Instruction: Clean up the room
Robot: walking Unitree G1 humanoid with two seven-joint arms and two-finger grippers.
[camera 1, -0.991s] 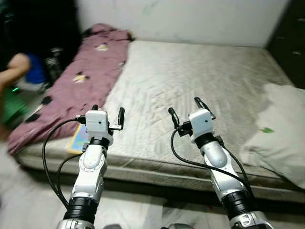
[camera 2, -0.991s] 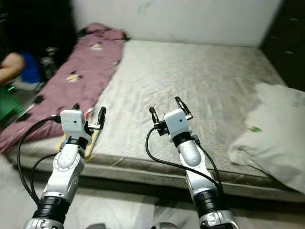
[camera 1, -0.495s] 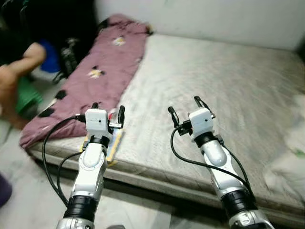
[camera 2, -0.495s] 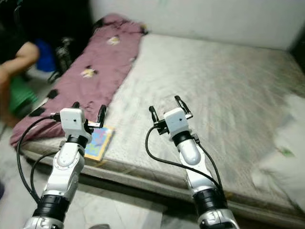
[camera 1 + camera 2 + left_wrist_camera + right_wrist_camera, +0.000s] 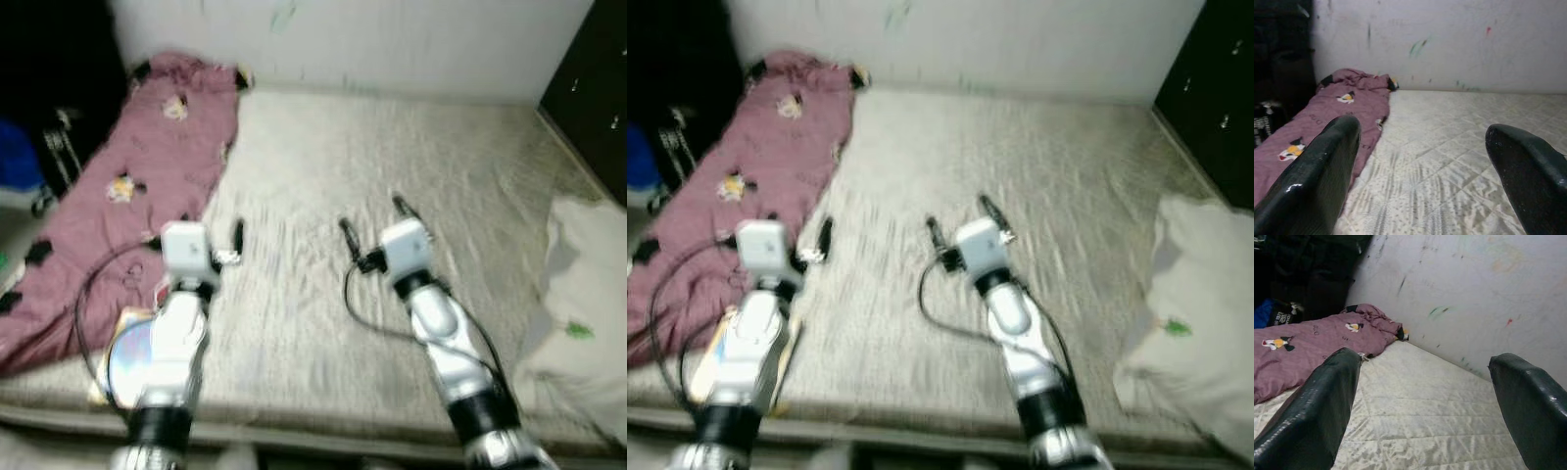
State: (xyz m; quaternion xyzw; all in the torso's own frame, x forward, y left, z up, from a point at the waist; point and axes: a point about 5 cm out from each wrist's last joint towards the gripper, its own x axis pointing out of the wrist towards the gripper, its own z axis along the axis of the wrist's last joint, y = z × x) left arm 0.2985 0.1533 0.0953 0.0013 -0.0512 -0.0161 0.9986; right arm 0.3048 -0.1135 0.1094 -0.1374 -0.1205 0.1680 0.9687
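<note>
Nearest, at mattress (image 5: 323, 333) front edge: book (image 5: 122, 352) lay flat beside left arm, half hidden. Both grippers, left (image 5: 201, 235) and right (image 5: 372, 217), hovered spread, empty. Farther: blanket (image 5: 127, 186) along left side, pillow (image 5: 588, 284) right. Risk: blurred view, could misjudge reach, knock book off.

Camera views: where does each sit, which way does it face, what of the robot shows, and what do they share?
Left eye view: on the head, looking forward and down at the bare grey quilted mattress; both silver arms, left hand, right hand.
Right eye view: its stereo twin, same scene.
Left wrist view: along the open left fingers toward the white scribbled wall.
Right wrist view: along the open right fingers, same wall.
Shared: the crumpled maroon cartoon-print blanket, mattress.
</note>
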